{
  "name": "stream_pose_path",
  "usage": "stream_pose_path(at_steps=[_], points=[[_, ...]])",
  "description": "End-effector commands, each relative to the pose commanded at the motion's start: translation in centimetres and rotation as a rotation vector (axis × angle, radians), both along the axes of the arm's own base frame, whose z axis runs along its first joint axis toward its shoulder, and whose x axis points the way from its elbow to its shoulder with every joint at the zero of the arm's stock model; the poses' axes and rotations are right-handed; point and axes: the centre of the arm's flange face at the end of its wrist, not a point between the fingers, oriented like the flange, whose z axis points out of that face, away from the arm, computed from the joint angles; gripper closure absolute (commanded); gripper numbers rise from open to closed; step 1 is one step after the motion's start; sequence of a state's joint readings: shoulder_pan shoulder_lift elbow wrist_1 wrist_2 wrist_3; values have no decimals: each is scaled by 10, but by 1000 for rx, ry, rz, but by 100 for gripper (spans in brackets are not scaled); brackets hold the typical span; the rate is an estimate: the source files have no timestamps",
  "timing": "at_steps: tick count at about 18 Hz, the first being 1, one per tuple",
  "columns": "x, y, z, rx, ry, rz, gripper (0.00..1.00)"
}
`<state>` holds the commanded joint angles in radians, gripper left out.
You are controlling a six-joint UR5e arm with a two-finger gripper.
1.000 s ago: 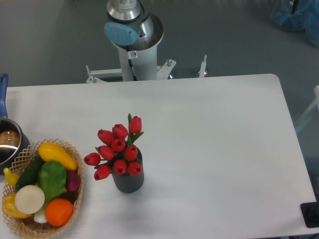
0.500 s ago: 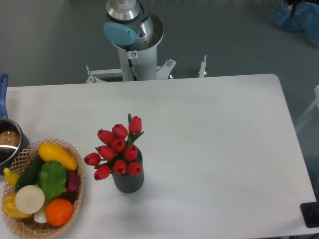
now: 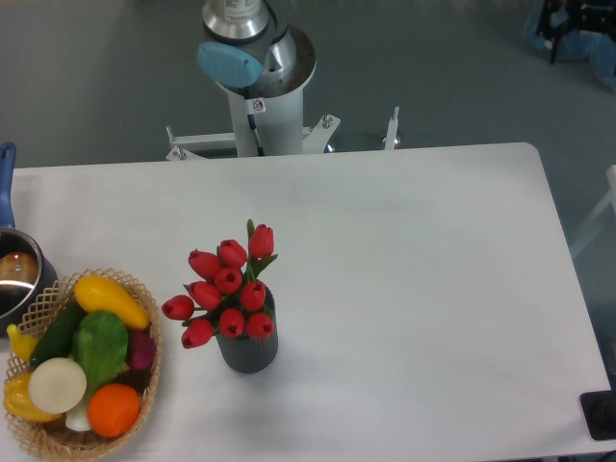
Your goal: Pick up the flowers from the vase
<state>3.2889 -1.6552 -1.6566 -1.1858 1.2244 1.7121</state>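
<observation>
Flowers (image 3: 226, 292) upright in vase (image 3: 248, 349), buds leaning left

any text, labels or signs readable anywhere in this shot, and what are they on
No text can be read in this view.
A small white sticker with a red mark sits on the white robot base column: too small and blurred to read.
The red tulip bunch, ribbed dark grey vase, wicker basket and steel pot show no lettering.
</observation>
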Motion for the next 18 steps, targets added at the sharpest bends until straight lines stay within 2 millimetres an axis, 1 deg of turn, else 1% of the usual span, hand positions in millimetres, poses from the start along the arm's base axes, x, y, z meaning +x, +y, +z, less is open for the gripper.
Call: stream_pose_path(at_steps=[2,5,7,9,13,16,18], points=[[3,7,-8,72,-22,16,0],[8,21,-16,194,-33,-7,0],[15,48,-22,261,-51,-53,0],[18,60,-23,274,-58,-73,0],[28,96,-27,290,-82,-128,0],[44,120,-36,391,-123,-150,0],[52,135,-36,474,-137,-174,0]])
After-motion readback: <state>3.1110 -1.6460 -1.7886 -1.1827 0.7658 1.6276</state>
